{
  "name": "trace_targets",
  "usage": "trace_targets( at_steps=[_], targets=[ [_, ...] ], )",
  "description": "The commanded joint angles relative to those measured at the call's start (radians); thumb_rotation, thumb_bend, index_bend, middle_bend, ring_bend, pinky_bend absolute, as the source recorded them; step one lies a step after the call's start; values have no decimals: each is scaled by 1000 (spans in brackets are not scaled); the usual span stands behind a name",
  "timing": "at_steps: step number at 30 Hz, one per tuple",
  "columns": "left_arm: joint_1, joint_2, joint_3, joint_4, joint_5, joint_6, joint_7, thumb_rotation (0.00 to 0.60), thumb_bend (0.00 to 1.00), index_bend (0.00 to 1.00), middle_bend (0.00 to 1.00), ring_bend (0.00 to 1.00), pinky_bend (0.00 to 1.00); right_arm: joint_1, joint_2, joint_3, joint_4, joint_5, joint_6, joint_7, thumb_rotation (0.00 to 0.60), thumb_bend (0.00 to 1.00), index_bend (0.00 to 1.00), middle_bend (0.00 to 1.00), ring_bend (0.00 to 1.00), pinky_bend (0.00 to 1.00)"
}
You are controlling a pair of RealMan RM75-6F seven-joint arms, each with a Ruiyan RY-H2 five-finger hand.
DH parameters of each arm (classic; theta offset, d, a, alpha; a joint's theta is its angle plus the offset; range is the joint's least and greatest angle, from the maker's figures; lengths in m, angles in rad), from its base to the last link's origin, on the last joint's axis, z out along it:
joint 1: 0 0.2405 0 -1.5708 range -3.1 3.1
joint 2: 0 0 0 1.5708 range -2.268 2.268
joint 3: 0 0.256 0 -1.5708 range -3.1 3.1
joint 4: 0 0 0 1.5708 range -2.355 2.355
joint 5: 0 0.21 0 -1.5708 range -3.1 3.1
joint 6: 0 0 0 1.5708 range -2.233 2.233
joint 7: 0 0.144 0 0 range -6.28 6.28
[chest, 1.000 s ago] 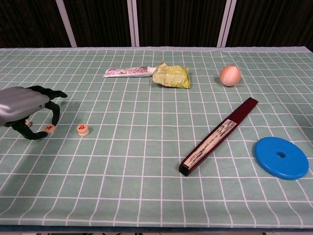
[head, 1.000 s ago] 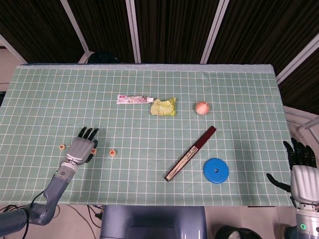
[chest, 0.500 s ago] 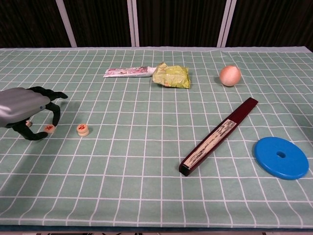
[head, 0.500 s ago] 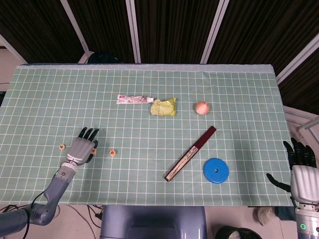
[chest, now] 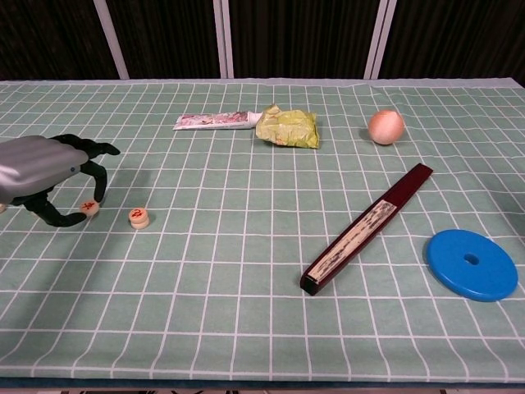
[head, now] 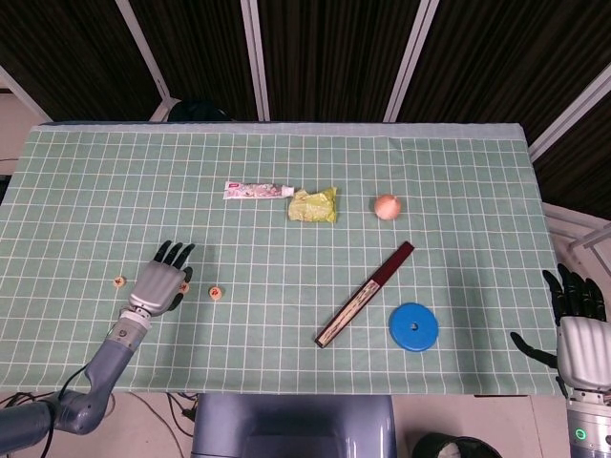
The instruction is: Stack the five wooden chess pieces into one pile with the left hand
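Now pinching one chess piece [chest: 89, 208] in left hand [chest: 45, 172], just beside the waiting stack [chest: 139, 217] on the table [chest: 262, 271]. Best carried level, centred above, lowered gently. Right hand [head: 579, 329] idle, spread open, off table's edge.

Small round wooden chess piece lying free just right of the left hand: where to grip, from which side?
Pinch the small round wooden chess piece across its curved rim, from above. It lies flat on another chess piece, so only the edge offers purchase. The left hand already pinches another piece.
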Motion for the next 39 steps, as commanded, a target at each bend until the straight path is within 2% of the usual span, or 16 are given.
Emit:
trace_targets(
  at_steps=[1, 11, 22, 39],
  targets=[
    [-8, 23, -12, -52, 9, 11, 11, 600, 335, 486, 27, 0, 0, 0, 0, 0, 0, 0, 0, 0, 600, 233, 81, 13, 0, 0],
    [-40, 29, -24, -147, -15, 2, 90, 600, 335, 461, 27, 0, 0, -1, 1, 1, 0, 0, 1, 1, 600, 232, 81, 13, 0, 0],
    [-62, -12, -22, -146, -51, 4, 157, 600, 334, 458, 27, 0, 0, 0, 1, 1, 1, 0, 1, 3, 600, 233, 81, 13, 0, 0],
    [-78, -41, -14, -119, -82, 7, 193, 600, 334, 451, 26, 0, 0, 0, 3, 1, -1, 4, -2, 2, 600, 232, 81, 13, 0, 0]
  ],
)
